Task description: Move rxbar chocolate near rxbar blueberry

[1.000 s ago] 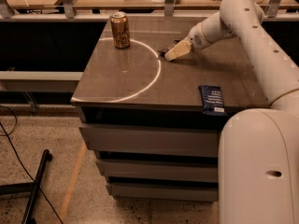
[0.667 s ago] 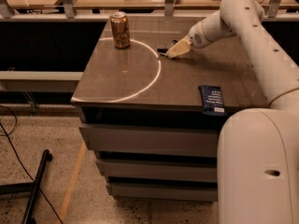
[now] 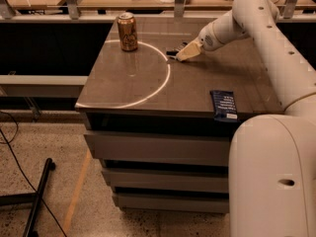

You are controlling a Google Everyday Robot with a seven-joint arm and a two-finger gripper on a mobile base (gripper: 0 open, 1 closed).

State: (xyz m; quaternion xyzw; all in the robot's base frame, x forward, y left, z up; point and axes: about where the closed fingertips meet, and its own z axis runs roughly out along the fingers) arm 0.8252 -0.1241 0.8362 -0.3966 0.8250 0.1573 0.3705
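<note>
Brown counter (image 3: 148, 90) with a white curved line (image 3: 167, 81) across its top; a gold drink can (image 3: 127, 31) stands upright at the far left, on that line. The white arm (image 3: 276, 48) reaches in from the right. Its cream gripper (image 3: 180, 56) is low over the far middle of the counter, with the small flat black wrapped rxbar chocolate (image 3: 172, 52) right at its tip. The flat dark-blue wrapped rxbar blueberry (image 3: 223, 105) lies at the near right edge, well apart from both.
</note>
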